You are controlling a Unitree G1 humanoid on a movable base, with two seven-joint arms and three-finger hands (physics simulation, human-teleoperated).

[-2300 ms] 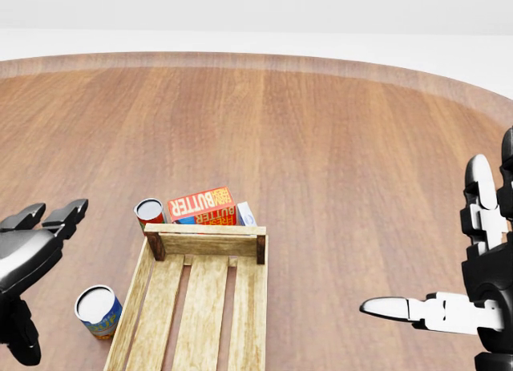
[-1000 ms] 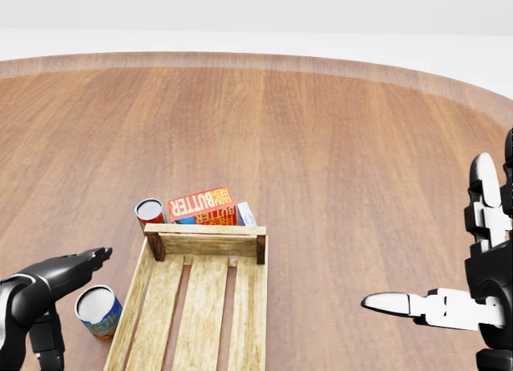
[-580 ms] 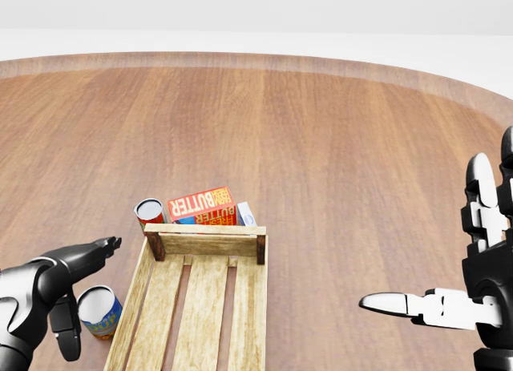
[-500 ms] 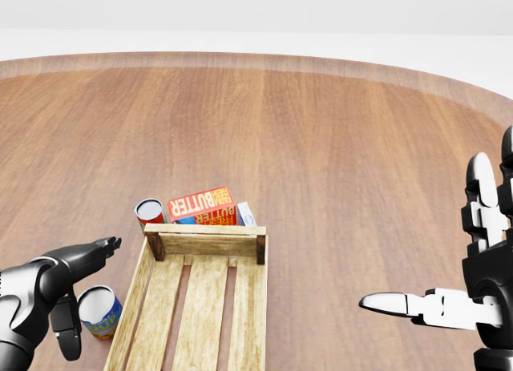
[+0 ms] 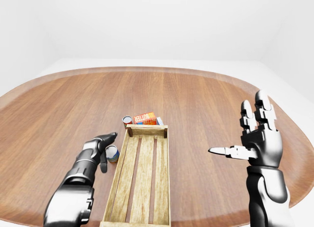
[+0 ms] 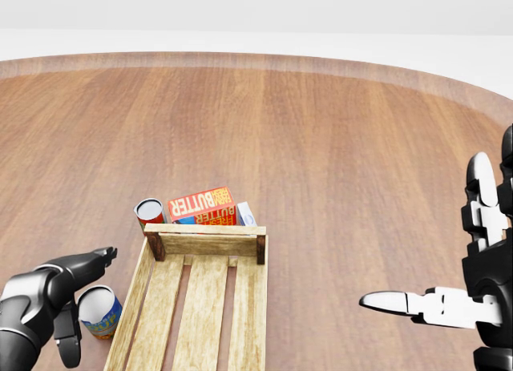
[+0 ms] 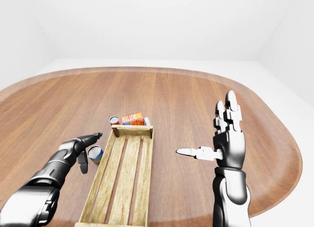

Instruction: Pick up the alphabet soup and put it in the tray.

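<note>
A can with a blue and yellow label and a white lid, apparently the alphabet soup point(image 6: 100, 311), stands upright on the table just left of the wooden slatted tray point(image 6: 204, 244). My left hand point(image 6: 76, 303) is open at the can's left side. Its forefinger point(image 6: 100, 256) points over the can towards the tray and its thumb point(image 6: 68, 347) hangs beside the can. I cannot tell whether it touches the can. My right hand point(image 6: 425, 243) is open and empty at the right, fingers up and thumb pointing left. Nothing shows inside the tray.
A red-labelled can point(image 6: 148, 211), an orange butter box point(image 6: 202, 204) and a small white carton point(image 6: 246, 216) stand against the tray's top end. The round wooden table's edge point(image 6: 321, 62) curves across the top of the head view.
My left hand has turned and reached in from the left edge to the blue can. In the last half second it slipped slightly down and left. The right hand has barely moved.
</note>
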